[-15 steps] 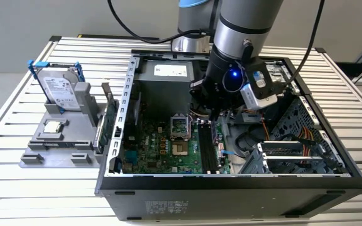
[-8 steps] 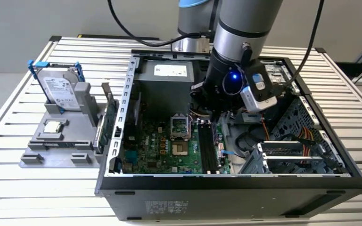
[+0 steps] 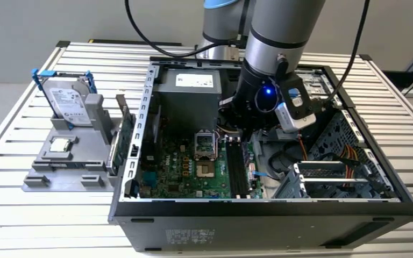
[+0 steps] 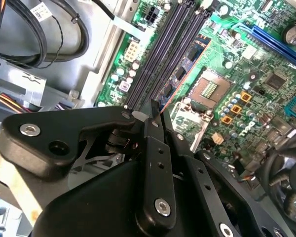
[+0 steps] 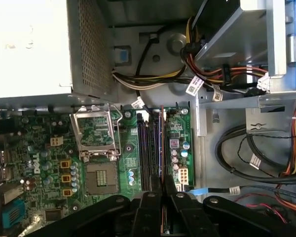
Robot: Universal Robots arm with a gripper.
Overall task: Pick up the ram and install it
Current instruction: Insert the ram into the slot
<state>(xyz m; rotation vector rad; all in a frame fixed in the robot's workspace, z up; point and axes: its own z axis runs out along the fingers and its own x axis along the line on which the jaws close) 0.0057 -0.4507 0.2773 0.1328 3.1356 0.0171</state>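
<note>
I have the arm (image 3: 278, 32) reaching down into the open computer case (image 3: 264, 212), which lies on its side on the slatted surface (image 3: 20, 215). In the exterior view the jaws (image 3: 241, 130) sit low over the motherboard (image 3: 185, 172), right above the dark memory slots (image 3: 236, 171) that run beside the processor socket (image 3: 204, 144).

In the second wrist view the jaws (image 4: 154, 109) are drawn in close, pinching the ram (image 4: 180, 73) between the two black fingers (image 4: 157, 163). The stick stands on edge, a thin board with small black chips and a reddish lower edge, running away from the jaws alongside the memory slots (image 4: 158, 54). It looks lined up with the slot farthest from the processor socket (image 4: 209, 89), but I cannot tell whether it is seated or just above.

In the first wrist view the jaws (image 5: 163, 190) close on the ram (image 5: 162, 143), seen edge-on as a narrow strip between the slots (image 5: 147, 153) and a small green board area with capacitors (image 5: 178, 143).

Off to the exterior view's left, a grey holder (image 3: 70, 161) on the surface carries a hard drive (image 3: 70, 102) standing upright and a small square processor chip (image 3: 62, 144) lying flat.
</note>
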